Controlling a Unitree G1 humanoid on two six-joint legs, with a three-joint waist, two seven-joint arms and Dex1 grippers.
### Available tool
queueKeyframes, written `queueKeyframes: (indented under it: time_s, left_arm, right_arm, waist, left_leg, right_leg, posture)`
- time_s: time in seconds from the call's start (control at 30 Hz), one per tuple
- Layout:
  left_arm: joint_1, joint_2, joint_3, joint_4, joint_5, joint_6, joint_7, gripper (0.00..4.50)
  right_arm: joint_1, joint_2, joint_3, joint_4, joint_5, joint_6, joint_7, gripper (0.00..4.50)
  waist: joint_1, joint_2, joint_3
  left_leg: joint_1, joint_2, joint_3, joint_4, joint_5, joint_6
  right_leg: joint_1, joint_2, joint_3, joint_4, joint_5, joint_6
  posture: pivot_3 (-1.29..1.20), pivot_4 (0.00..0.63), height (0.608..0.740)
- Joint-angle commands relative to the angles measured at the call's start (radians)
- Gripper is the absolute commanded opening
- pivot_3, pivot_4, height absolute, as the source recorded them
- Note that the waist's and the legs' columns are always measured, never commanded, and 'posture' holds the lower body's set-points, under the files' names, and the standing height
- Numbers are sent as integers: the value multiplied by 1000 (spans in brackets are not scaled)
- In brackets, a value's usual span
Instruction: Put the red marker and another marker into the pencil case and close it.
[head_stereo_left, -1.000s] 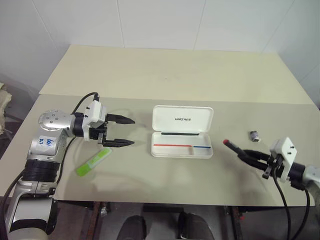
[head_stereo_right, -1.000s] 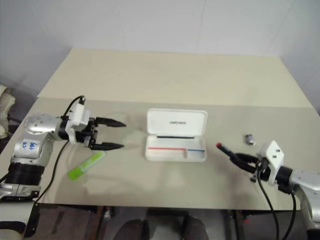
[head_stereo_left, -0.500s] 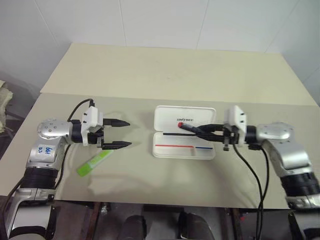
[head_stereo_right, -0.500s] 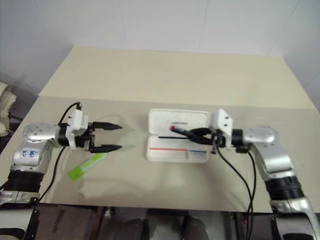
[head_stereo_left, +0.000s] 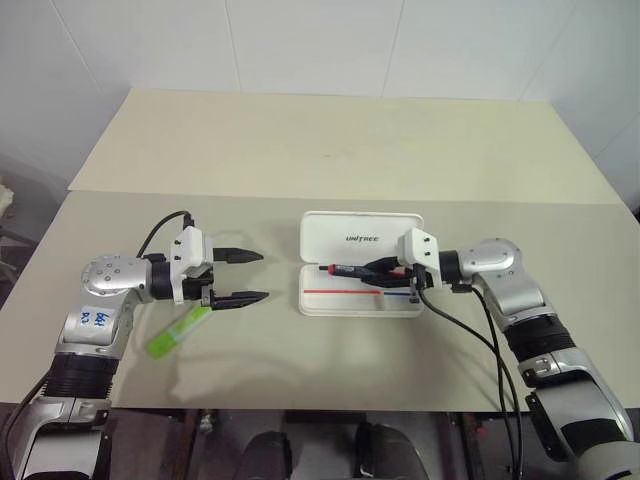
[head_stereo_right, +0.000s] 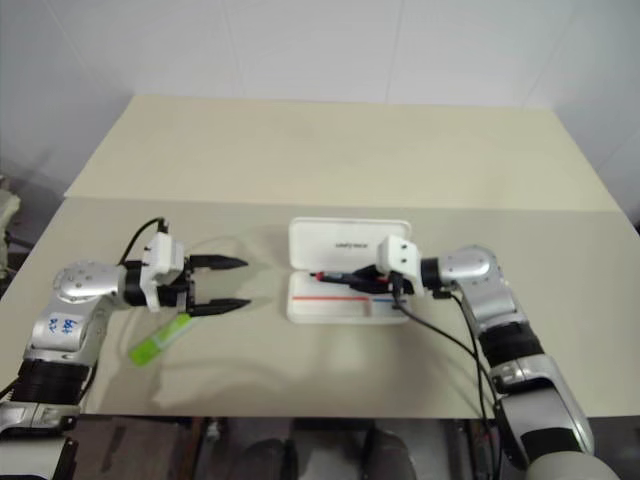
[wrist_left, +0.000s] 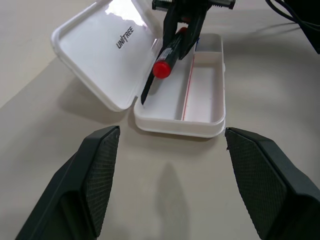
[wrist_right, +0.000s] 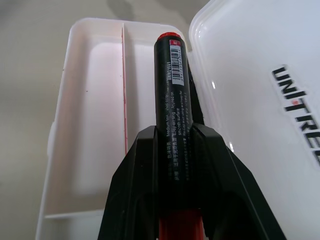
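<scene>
The right arm has swung in from the table's right edge, where it was a second ago, and now the right gripper (head_stereo_left: 378, 268) hangs over the open pencil case (head_stereo_left: 360, 292), carrying the red marker (head_stereo_left: 352, 269) with it. Its two black fingers (wrist_right: 145, 180) are clamped tight on the marker's black barrel, and the pen lies roughly level, pointing toward the robot's left along the length of the case, above the tray and close to the hinge line, its tip over the left half of the tray. The case sits at the middle of the tan table (head_stereo_left: 330, 150), lid thrown back flat with the "UNITREE" print facing up, the thin red and blue stripes showing along the tray floor. From the left wrist view the marker (wrist_left: 165, 55) comes across the lid's edge, with the other gripper's fingers pinching it from behind. Over on the left, the left gripper (head_stereo_left: 238, 277) has barely shifted; it hovers above the table, jaws spread wide with nothing between them, pointing toward the case and standing well apart from it. The light green highlighter (head_stereo_left: 178, 331) lies flat on the table just below and beside that gripper, slanted, untouched, with its paler cap end nearest the fingers (head_stereo_left: 240, 298)
</scene>
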Motion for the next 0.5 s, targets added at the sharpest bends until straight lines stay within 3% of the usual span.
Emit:
queueKeyframes:
  time_s: [0.03, 0.27, 0.4, 0.5]
  left_arm:
    - [3, -2, 25, -38, -18, 2, 17, 3620]
    - [-3, -13, 15, -39, -18, 6, 29, 3620]
    - [-5, -17, 13, -42, -19, 11, 31, 3620]
    - [-2, -15, 16, -46, -21, 18, 33, 3620]
  right_arm:
    - [-17, 10, -9, -19, 5, -4, 2, 596]
    - [-9, 22, -34, -101, 42, 37, -8, 3079]
    - [15, 20, -66, -262, 126, 152, -25, 4463]
    - [52, 7, -97, -410, 203, 264, -41, 4463]
  waist:
    - [0, 0, 0]
    - [0, 0, 0]
    - [1, 1, 1]
    - [3, 1, 1]
  left_leg:
    - [0, 0, 0, 0, 0, 0]
    - [0, 0, 0, 0, 0, 0]
    - [0, 0, 0, 0, 0, 0]
    - [0, 0, -1, 0, 0, 0]
  right_leg:
    - [0, 0, 0, 0, 0, 0]
    - [0, 0, 0, 0, 0, 0]
    - [0, 0, 0, 0, 0, 0]
    - [0, 0, 0, 0, 0, 0]
  posture:
    - [0, 150, 740]
    - [0, 150, 740]
    - [0, 150, 740]
    - [0, 150, 740]
